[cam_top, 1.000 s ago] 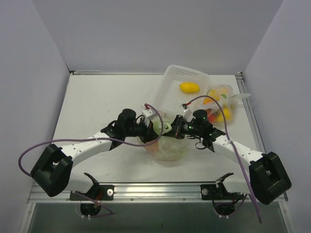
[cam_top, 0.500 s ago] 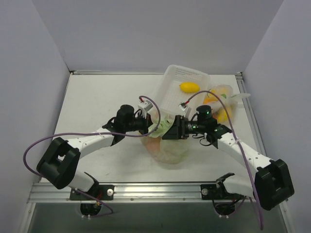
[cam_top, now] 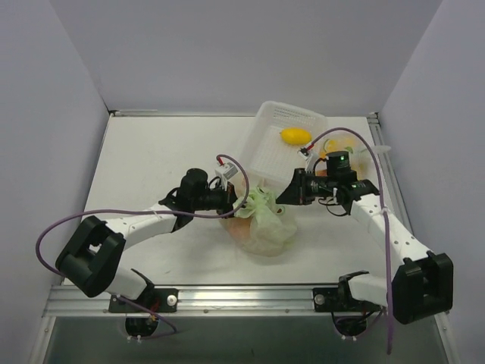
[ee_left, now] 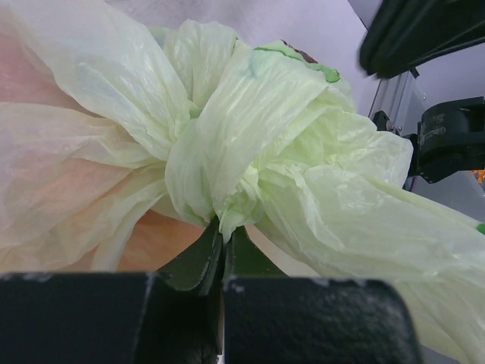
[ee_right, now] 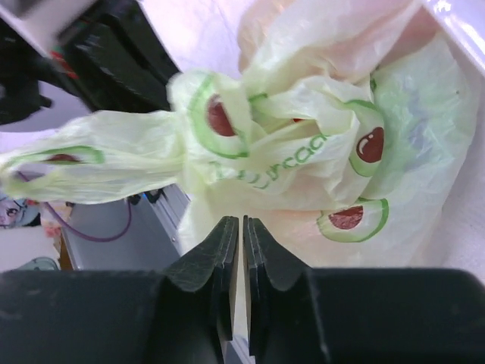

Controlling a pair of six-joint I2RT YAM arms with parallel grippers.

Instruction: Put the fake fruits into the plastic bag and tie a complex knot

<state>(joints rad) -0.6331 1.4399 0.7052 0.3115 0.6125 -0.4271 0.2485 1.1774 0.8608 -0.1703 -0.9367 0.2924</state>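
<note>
The pale green avocado-print plastic bag [cam_top: 267, 226] sits at the table's middle, its handles twisted into a bunched knot [cam_top: 258, 201]. Orange fruit shapes [cam_top: 242, 228] show through its lower left side. My left gripper [cam_top: 237, 202] is shut on a fold of the bag right at the knot [ee_left: 227, 152], as the left wrist view shows [ee_left: 222, 229]. My right gripper [cam_top: 283, 197] is shut and empty, just right of the knot; in its wrist view [ee_right: 242, 221] the bag [ee_right: 318, 152] lies beyond the tips, apart from them. A loose handle tail [ee_right: 91, 163] trails left.
A white slotted basket [cam_top: 267, 144] stands tilted behind the bag with a yellow lemon [cam_top: 295, 136] in it. A clear bag [cam_top: 356, 155] with orange and yellow fruits lies at the back right, behind my right wrist. The table's front rail [cam_top: 242, 299] runs along the near edge.
My right gripper has come off the bag and drawn back to the right. The knot has bunched up tighter above the bag. My left gripper has kept its hold and barely moved.
</note>
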